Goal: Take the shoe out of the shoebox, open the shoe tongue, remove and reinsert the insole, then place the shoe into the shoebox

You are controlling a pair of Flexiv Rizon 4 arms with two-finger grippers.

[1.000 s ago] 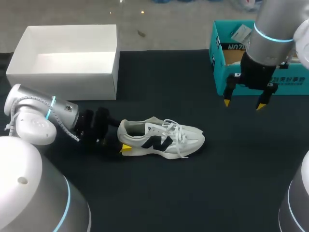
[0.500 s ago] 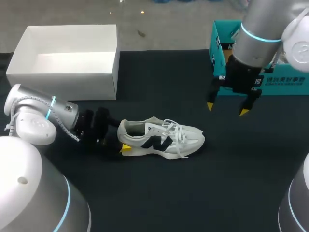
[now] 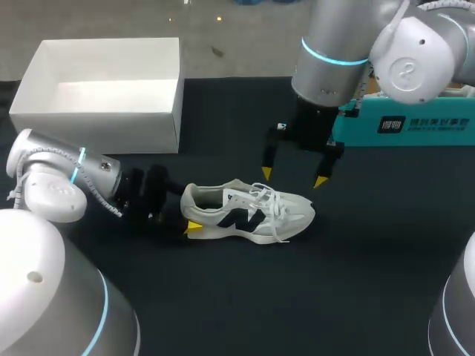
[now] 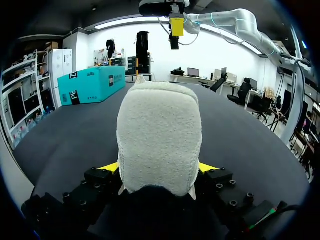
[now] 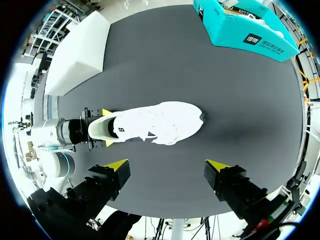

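Note:
A white sneaker [image 3: 249,211] with a dark side mark lies on its sole on the black table [image 3: 223,297], toe to the right. My left gripper [image 3: 189,213] comes in low from the left and is shut on the shoe's heel [image 4: 160,140], one yellow tip on each side. My right gripper [image 3: 293,176] hangs open just above and behind the laces, touching nothing. From the right wrist view the sneaker [image 5: 155,122] lies ahead of its gripper [image 5: 167,165], with the left gripper [image 5: 100,127] at the heel. The inside of the shoe is partly in view.
An open, empty white box [image 3: 104,111] stands at the back left. A teal box [image 3: 415,126] sits at the back right, partly behind my right arm. Bare black table lies in front of the shoe and to its right.
My right arm has swung left from in front of the teal box and come toward the shoe, staying open. The left gripper and shoe have not moved.

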